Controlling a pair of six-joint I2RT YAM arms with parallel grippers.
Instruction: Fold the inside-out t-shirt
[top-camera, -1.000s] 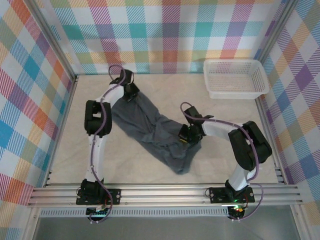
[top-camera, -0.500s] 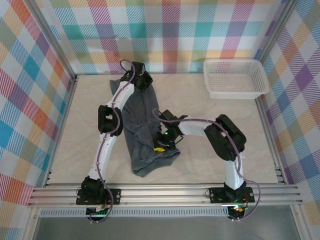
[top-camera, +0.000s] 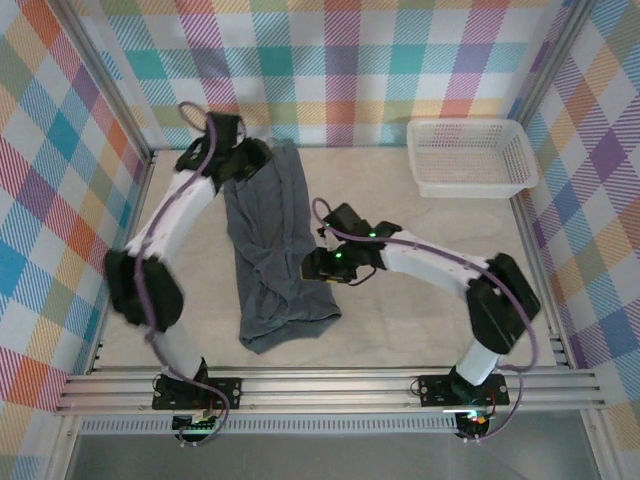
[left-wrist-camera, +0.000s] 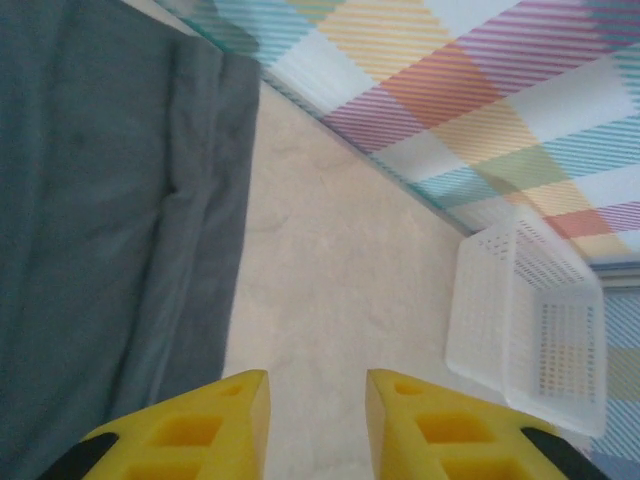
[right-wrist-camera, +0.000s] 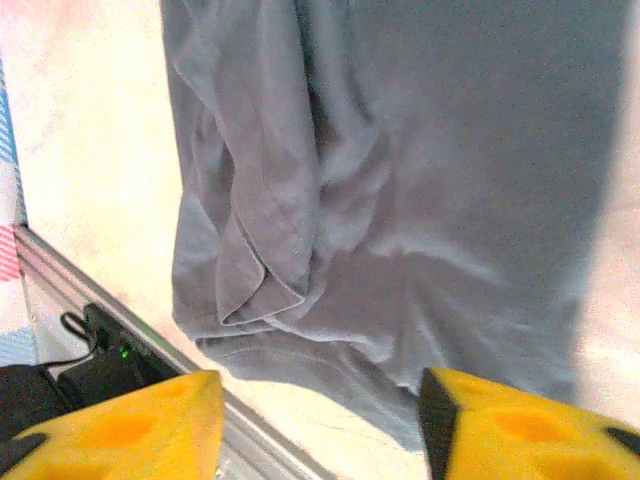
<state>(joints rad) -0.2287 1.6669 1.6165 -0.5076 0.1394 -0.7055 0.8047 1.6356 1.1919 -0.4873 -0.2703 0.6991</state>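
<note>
T-shirt (top-camera: 272, 245), slate-grey, long rumpled strip, seemingly folded

Lit brightly, evenly from overhead. Washed out and softly blurred around the dark slate-grey cloth t-shirt (right-wrist-camera: 420, 150), right wrist view.

Soft matt cloth t-shirt (top-camera: 270, 250), white plastic mesh basket (top-camera: 470, 188), matt yellow plastic fingers (left-wrist-camera: 190, 430), dull metal rail (top-camera: 330, 385)

Reaches the left arm (top-camera: 165, 225) far back along the left side, left tool (top-camera: 248, 160) turned inward at the far end, yellow fingers (left-wrist-camera: 190, 430) slightly parted and empty. Bends the right arm (top-camera: 440, 268) leftward across the middle, right tool (top-camera: 316, 265) low, its jaws spread wide and empty.
</note>
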